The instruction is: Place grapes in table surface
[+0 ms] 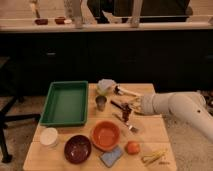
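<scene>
Gripper (133,106) well above table surface (152,131), right of center, arm coming in from right side. Grapes (126,113) right at gripper tip, just right of small metal cup (101,103), far side of orange bowl (105,135). Honestly can't tell if gripper is clamped on them or let go. Green tray (65,102) off to left, maroon bowl (77,148) near edge.
</scene>
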Motion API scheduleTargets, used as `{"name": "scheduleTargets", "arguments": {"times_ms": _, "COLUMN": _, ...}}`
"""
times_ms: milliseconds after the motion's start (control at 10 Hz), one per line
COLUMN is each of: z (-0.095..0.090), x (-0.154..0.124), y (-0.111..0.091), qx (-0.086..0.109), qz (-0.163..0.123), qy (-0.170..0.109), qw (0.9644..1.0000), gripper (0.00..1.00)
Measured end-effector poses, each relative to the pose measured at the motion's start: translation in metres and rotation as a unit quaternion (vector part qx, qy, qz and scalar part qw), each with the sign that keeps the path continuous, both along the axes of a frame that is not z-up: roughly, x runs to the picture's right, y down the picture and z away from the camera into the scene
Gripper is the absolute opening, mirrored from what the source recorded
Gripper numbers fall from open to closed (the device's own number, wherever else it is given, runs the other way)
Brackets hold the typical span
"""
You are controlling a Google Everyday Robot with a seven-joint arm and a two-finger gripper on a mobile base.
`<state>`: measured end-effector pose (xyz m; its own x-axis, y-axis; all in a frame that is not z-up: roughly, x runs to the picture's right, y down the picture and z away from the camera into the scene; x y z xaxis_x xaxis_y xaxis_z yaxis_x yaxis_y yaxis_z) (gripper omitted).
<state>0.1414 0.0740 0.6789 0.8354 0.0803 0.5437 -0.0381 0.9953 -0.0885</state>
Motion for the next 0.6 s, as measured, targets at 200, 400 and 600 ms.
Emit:
{"name": "scheduleTargets", "arguments": {"times_ms": 200, "z": 0.005, "x": 0.01, "y": 0.009, "qx": -0.003, "qz": 0.01, "qy": -0.002, "qw": 0.9999, "gripper": 0.0}}
{"name": "scheduleTargets", "arguments": {"times_ms": 400, "z": 0.011, "x": 0.024, "y": 0.015, "qx": -0.005, "qz": 0.02, "qy": -0.004, "qw": 0.9998, "gripper": 0.0}}
{"name": "scheduleTargets", "arguments": {"times_ms": 600, "z": 0.014, "x": 0.035, "y": 0.017, "qx": -0.005, "qz": 0.027, "qy": -0.005, "qw": 0.9996, "gripper": 0.0}}
